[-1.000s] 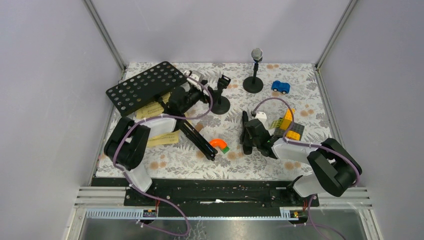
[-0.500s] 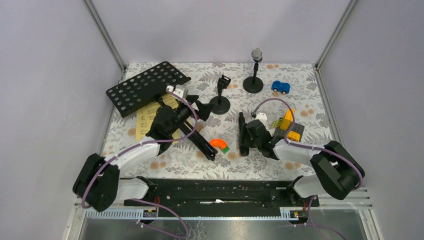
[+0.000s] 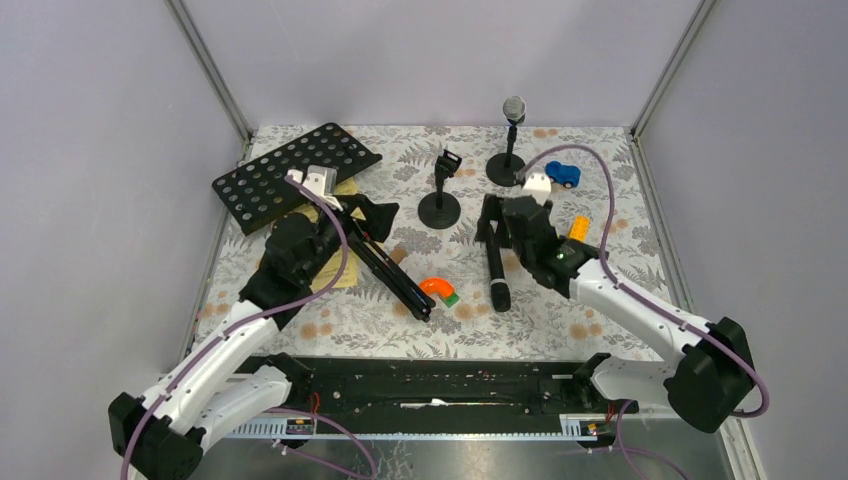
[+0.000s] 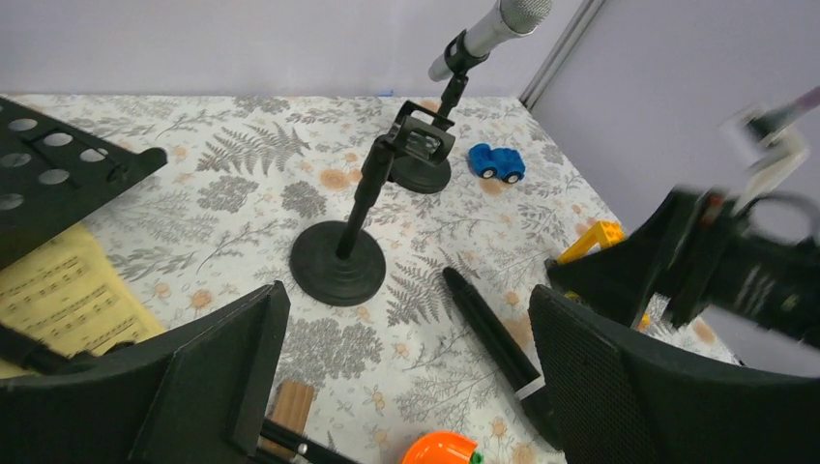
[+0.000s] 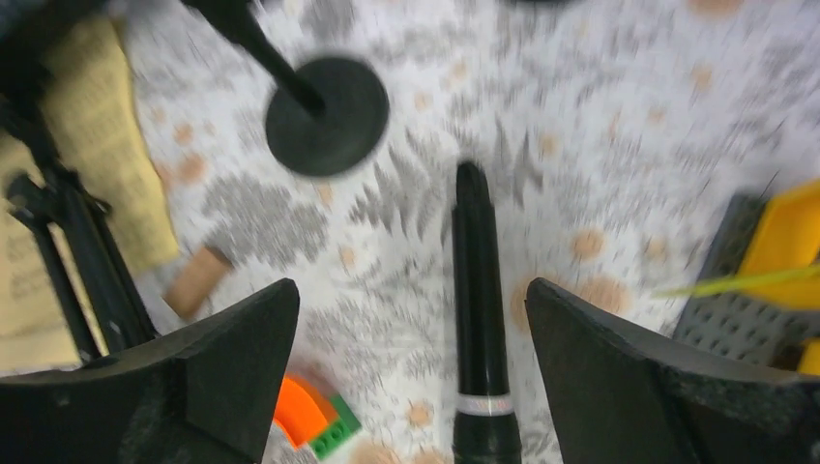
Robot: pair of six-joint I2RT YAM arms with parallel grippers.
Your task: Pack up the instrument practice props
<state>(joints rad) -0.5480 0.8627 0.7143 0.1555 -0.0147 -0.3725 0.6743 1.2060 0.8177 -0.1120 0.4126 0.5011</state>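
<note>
Now my right claw (image 5: 406,290) stands wide open, holding nothing, above the black microphone (image 5: 479,300), which lies flat on the floral table (image 3: 560,320), right of the orange curved toy block (image 3: 437,289); its long axis runs near to far, silver-banded end toward my bases. My left claw (image 4: 406,319) gapes empty too

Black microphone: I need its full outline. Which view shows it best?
Top external: the black microphone lies sharp and mostly uncovered, only its far end partly hidden by the right gripper. The right wrist view shows it closer but blurred, with its near end cropped. In the left wrist view one end hides behind the left gripper.
</note>
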